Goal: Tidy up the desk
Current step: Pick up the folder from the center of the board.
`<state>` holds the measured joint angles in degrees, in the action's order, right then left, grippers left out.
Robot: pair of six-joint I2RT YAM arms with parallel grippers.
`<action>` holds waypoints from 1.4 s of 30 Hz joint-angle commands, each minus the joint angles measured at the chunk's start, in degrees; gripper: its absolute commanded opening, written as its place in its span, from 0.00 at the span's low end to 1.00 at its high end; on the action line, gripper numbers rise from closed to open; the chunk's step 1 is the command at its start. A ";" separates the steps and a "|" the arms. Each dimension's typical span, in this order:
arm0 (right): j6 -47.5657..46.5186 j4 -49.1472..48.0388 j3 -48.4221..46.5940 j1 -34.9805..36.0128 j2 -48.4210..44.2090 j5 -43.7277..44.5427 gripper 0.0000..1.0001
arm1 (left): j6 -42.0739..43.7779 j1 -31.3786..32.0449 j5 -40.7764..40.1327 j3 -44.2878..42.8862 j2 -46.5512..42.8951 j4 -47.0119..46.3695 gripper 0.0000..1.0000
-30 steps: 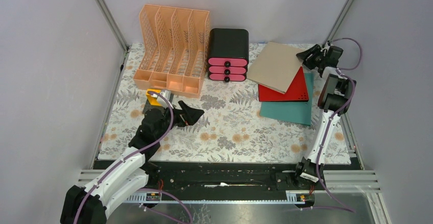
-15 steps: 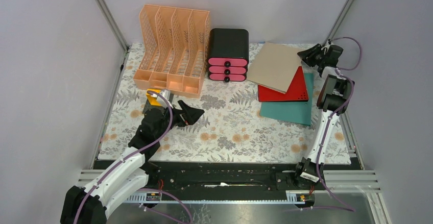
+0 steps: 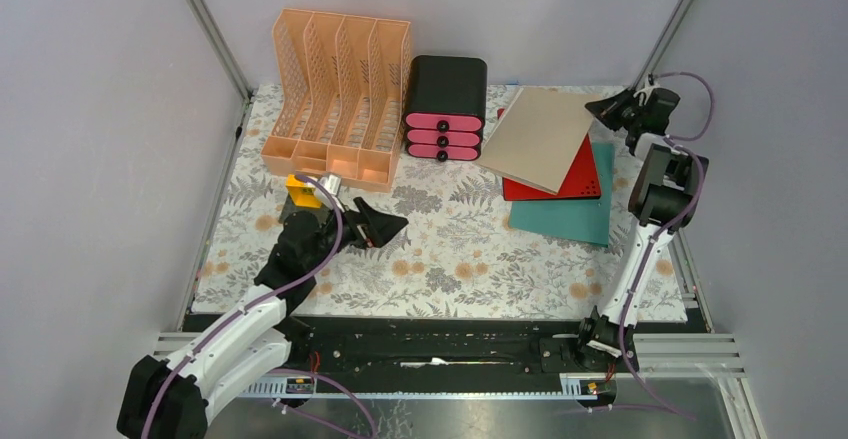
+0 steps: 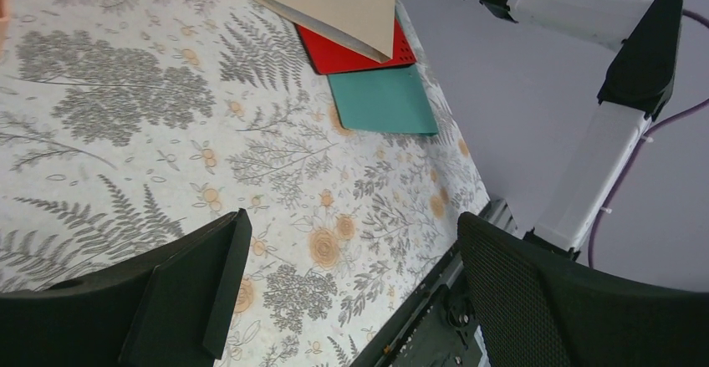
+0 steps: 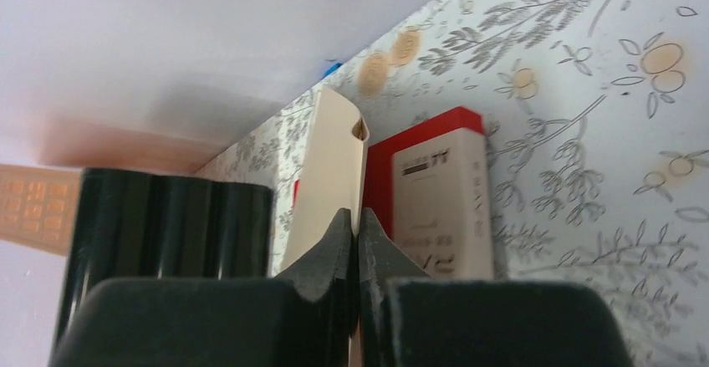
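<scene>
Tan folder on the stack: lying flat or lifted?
Lifted at one edge: the right tool is shut on a corner of the tan folder, which tilts up off the red folder.

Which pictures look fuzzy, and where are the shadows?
Top view: all sharp, even light, soft shadow under the tan folder. Left wrist view: desk print crisp, no glare. Right wrist view: close fingers look fuzzy, folder edge clear.

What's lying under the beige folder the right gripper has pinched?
A red folder lies directly beneath the beige folder, with a teal folder under that, on the desk. The beige one covers most of the red, so anything else between them cannot be seen.
</scene>
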<state>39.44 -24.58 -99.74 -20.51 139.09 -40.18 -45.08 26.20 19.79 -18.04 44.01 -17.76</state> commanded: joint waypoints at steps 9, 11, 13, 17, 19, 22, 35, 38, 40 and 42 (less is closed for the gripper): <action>-6.61 -0.97 16.09 -0.49 -25.71 3.66 0.00 | 5.09 8.86 -2.07 -4.83 3.11 -7.47 0.99; -7.00 0.29 18.92 -0.47 -29.76 4.75 0.00 | 7.01 11.89 -5.35 -6.00 4.47 -8.35 0.99; -6.68 2.18 21.53 -0.42 -33.79 6.26 0.00 | 9.20 15.33 -9.20 -7.53 6.97 -9.68 0.99; -6.98 7.13 26.96 -0.25 -43.88 11.02 0.00 | 13.18 21.50 -15.79 -12.63 15.01 -12.88 0.99; -6.84 9.30 29.16 -0.23 -48.33 13.79 0.00 | 15.21 24.64 -19.02 -16.17 19.95 -14.06 0.99; -5.61 13.61 31.25 -0.07 -54.01 15.95 0.00 | 18.64 29.90 -24.25 -22.81 28.68 -14.73 0.99; -0.68 22.74 37.51 1.06 -67.17 16.25 0.00 | 33.75 44.19 -36.72 -58.23 59.96 -3.96 0.99; 0.16 23.96 37.78 1.21 -68.35 15.37 0.00 | 36.38 45.42 -42.05 -65.37 66.50 -0.25 0.99; 0.25 26.60 37.36 1.50 -68.68 15.14 0.00 | 38.07 45.98 -45.45 -69.45 70.03 1.68 0.99; 0.63 27.25 37.43 1.60 -69.11 14.64 0.00 | 39.40 46.30 -48.07 -71.95 72.72 2.44 0.99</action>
<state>37.32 1.37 -61.54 -19.59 73.43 -24.51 -11.00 71.92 -19.40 -83.96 112.40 -18.83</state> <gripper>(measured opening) 0.038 0.987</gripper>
